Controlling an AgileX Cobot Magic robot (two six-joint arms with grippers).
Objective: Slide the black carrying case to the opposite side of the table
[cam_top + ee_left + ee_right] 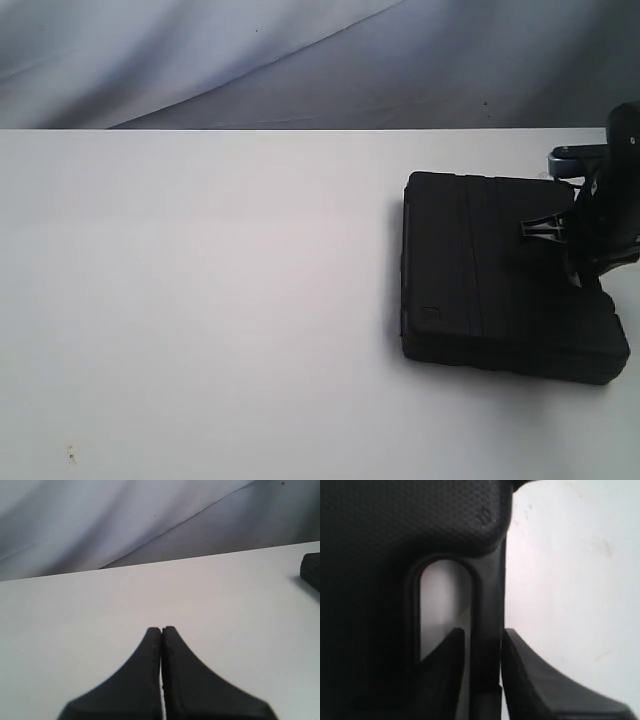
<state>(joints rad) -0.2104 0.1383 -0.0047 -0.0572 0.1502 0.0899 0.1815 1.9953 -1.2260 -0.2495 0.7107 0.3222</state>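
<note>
My right fingers [482,675] straddle the handle bar [489,610] of the black textured plastic carrying case [500,275], lying at three o'clock on the white counter [200,300], not visibly pinching; I should pull low and steadily, while my left fingers [161,635] rest closed.

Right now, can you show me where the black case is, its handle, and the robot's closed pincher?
black carrying case [480,270], exterior view, middle of its top face.
case handle [487,630], right wrist view, on the bar between the right gripper's fingers.
left gripper [161,630], left wrist view, where the shut fingertips meet.
</note>
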